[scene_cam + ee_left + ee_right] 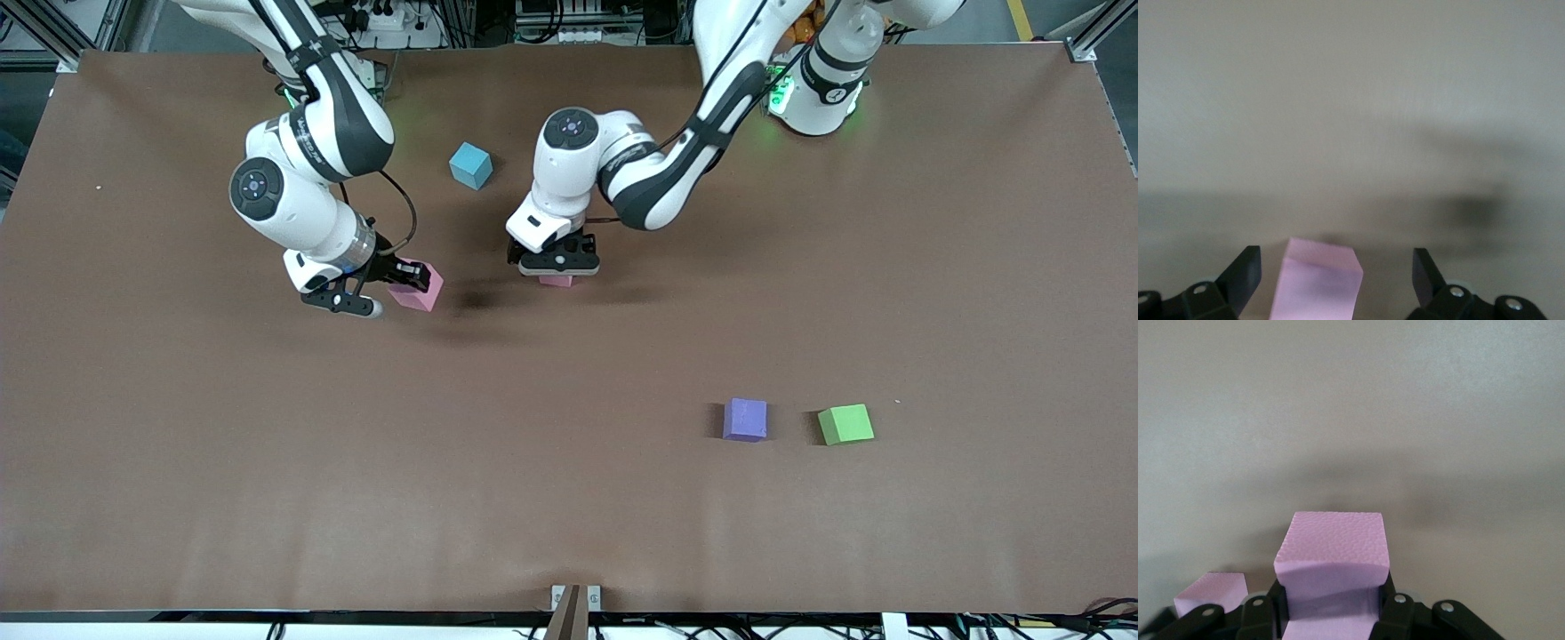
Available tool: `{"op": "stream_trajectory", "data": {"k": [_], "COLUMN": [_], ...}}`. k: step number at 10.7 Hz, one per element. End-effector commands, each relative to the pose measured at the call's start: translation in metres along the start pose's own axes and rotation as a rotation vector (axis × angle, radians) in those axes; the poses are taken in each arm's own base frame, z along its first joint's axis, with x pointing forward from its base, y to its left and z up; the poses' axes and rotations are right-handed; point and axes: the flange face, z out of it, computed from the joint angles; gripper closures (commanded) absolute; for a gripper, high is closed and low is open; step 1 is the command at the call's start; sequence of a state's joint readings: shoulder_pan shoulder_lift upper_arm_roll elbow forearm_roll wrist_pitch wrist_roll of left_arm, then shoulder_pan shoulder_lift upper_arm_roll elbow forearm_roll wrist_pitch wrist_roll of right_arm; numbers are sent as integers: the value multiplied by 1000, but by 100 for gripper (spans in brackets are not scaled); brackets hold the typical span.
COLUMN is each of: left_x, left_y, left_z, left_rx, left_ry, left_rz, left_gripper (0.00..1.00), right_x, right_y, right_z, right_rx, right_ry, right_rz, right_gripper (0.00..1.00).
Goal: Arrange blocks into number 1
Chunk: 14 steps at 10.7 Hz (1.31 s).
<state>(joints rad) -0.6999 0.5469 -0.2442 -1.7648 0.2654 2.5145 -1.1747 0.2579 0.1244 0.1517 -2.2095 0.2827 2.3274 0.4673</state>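
The small purple foam cube [745, 419] waits nearest, while the right gripper [384, 286] squeezes a pink foam cube [418, 289] and the left gripper [558, 264], spread wide around another pink foam cube [557, 280], might bump it crooked lifting away.

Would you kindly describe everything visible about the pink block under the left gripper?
The pink block is a small matte cube, foam by its look, plain and unmarked. It rests on the brown table near the middle. The left gripper stands directly over it, fingers open on either side with gaps, touching nothing. From the front only its lower edge shows beneath the gripper.
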Motion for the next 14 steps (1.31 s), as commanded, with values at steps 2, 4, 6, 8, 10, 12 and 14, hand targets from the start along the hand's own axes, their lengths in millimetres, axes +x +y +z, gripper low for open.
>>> {"op": "stream_trajectory", "data": {"k": [2,4,6,8,10,12,14], "left_x": [63,104,147,179,202,219,224], "left_y": [-38,-76,-128,-179,-231,-280,-314], "left_z": [-85,-130,-166,-196,-228,-260,-278], "left_rx": [-8,41,89,135,195,209,216], "left_ry": [63,82,84,77,60,32,3], "left_rz": [-53,12,102,159,218,240,235], "left_gripper": [0,0,0,0,0,0,0], "right_x": [7,13,19,17,12,-2,-24], "right_y": [-38,-83,-122,-157,-188,-217,-228], "right_z": [7,28,43,62,76,93,107], "right_rx": [20,18,-5,-75,-107,-111,-128], "right_ry": [0,-2,19,9,-2,21,13], "right_rz": [-34,-107,-193,-270,-295,-237,-186], "right_gripper": [53,53,53,53,53,53,53]}}
